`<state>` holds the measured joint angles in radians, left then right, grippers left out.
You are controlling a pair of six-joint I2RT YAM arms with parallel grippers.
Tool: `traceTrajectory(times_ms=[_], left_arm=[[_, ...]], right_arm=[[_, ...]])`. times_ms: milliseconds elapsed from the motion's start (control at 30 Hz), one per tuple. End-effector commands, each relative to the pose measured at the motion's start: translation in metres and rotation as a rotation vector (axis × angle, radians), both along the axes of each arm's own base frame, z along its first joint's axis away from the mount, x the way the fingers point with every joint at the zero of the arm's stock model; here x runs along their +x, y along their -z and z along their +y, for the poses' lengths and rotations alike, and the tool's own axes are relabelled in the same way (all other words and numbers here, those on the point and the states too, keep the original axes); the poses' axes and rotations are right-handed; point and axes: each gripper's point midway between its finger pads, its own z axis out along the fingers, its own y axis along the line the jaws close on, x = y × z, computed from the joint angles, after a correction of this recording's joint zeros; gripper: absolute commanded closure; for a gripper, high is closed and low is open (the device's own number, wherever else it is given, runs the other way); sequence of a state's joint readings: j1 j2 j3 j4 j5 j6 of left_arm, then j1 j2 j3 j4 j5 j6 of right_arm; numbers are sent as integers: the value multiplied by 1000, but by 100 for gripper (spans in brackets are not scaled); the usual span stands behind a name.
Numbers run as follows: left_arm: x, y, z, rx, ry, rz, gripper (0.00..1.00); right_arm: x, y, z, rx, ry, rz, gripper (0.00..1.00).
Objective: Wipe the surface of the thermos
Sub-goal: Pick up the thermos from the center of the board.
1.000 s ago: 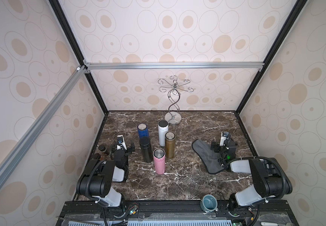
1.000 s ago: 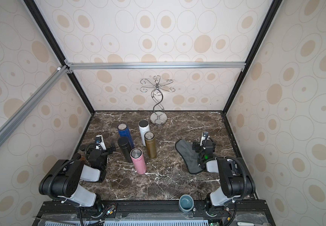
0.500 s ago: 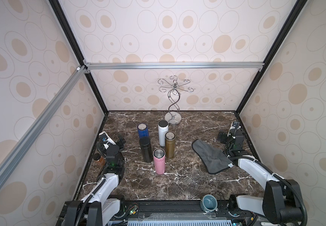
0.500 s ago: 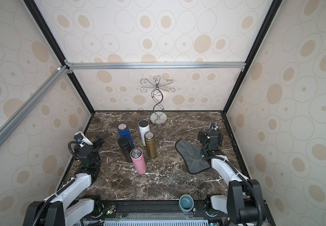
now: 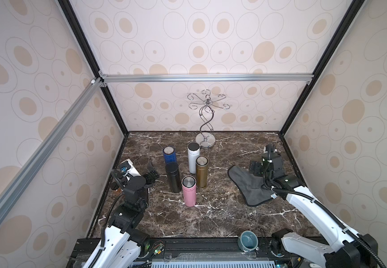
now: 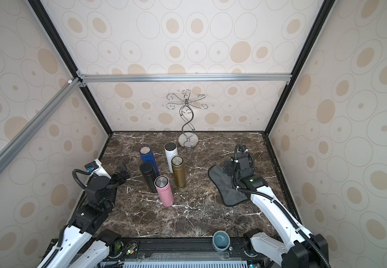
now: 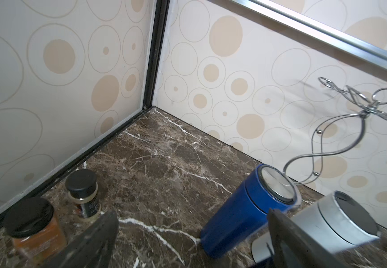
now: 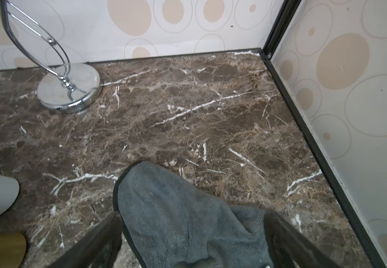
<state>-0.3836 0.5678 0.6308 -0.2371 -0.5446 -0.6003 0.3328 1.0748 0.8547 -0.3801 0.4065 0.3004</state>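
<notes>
A: Both arms had swung out from their folded pose. We noted the right gripper (image 8: 192,232) low over the grey cloth (image 5: 248,185), jaws spread astride it, nothing pinched yet.

B: The left gripper (image 5: 151,171) was likewise released and empty, near the black thermos (image 5: 173,177), upright in the mid-table cluster. We judged wiping not begun; cloth pickup came first.

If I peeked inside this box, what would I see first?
Five thermoses, pink, black, blue, white and gold, stand bunched in the middle of the dark marble table. Behind them, by the back wall, rises a curly silver stand. On the right lies a grey cloth, with the right tool open over it.
</notes>
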Motion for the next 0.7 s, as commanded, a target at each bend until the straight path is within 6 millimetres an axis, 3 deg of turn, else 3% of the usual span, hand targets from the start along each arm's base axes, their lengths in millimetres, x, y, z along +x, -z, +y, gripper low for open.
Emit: traceTrajectory(times_ms=[0,67,133,300,667], left_arm=[[-22,5,8,13,-19,147,0],[-25,-4,-1,11,52,163,0],[-23,-8,-23,-22,179,169,0],[-19,-2,-75,-112,438,215,0],[-48,-23,-89,-169,576,160,0]], right_arm=[[-15,7,1,25,1,78,4],[-17,4,2,30,-8,88,5],[-18,2,6,48,-24,87,5],[-20,-1,11,75,-47,83,4],[-13,1,19,77,-83,89,2]])
